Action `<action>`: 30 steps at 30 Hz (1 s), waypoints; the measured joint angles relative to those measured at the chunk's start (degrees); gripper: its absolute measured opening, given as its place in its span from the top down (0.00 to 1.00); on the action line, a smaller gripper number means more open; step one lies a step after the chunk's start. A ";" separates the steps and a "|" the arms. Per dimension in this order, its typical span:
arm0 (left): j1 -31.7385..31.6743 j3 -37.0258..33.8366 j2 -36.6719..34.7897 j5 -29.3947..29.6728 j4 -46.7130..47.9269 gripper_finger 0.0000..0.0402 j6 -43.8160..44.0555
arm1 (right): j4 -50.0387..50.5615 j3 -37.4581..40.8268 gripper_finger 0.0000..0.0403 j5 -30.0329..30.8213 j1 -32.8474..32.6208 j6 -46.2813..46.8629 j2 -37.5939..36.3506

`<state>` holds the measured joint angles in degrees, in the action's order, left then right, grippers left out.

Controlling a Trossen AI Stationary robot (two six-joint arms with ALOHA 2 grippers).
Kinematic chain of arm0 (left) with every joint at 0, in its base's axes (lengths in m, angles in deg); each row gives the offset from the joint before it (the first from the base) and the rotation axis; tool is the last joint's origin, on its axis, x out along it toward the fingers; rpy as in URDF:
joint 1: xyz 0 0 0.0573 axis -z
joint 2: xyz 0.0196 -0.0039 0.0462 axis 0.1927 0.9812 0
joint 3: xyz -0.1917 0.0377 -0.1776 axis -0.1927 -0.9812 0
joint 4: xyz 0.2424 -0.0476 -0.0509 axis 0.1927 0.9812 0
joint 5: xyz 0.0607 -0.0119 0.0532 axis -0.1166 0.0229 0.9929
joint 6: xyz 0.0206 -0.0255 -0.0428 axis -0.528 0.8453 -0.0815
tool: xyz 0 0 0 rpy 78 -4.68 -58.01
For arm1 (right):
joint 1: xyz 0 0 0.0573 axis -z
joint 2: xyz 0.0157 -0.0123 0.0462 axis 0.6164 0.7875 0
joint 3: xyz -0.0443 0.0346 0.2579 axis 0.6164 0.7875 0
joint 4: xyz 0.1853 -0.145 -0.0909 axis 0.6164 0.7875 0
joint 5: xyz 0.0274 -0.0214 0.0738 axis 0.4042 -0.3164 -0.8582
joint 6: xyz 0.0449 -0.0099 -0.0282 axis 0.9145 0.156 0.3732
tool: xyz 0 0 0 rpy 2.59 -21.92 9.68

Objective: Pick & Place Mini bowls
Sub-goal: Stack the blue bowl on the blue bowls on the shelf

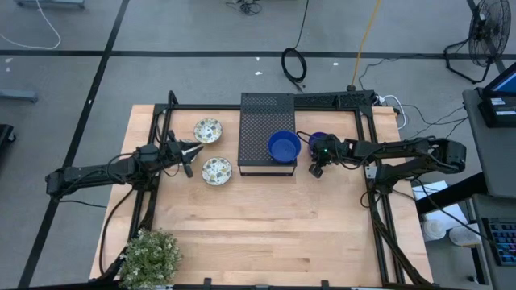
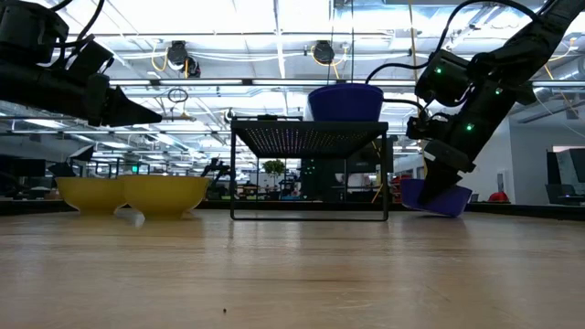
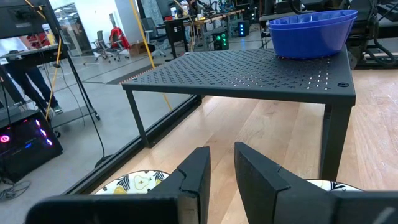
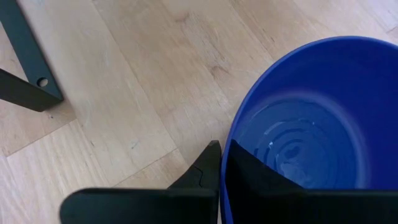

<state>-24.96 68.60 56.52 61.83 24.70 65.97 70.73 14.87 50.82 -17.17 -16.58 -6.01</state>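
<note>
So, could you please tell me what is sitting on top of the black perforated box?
A blue bowl sits on the black perforated box, near its right edge. Nothing else shows on top. The space underneath is hidden from above.

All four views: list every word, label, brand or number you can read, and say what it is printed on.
None can be read.
The blue bowl, patterned bowls, black perforated stand and both arms carry no visible lettering.
Screens at the table's right are too small to read.
</note>
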 joint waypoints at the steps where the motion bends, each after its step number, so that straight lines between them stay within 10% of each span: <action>1: -0.02 -0.02 0.01 0.00 0.02 0.81 0.02 | 0.00 0.00 0.99 0.01 0.00 0.00 0.00; 30: -0.01 0.00 0.01 -0.01 0.02 0.81 0.00 | -12.94 6.13 0.99 0.53 0.25 -0.80 -0.07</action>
<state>-24.97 68.60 56.53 61.82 24.72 65.97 57.79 21.00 51.34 -16.92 -17.37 -6.07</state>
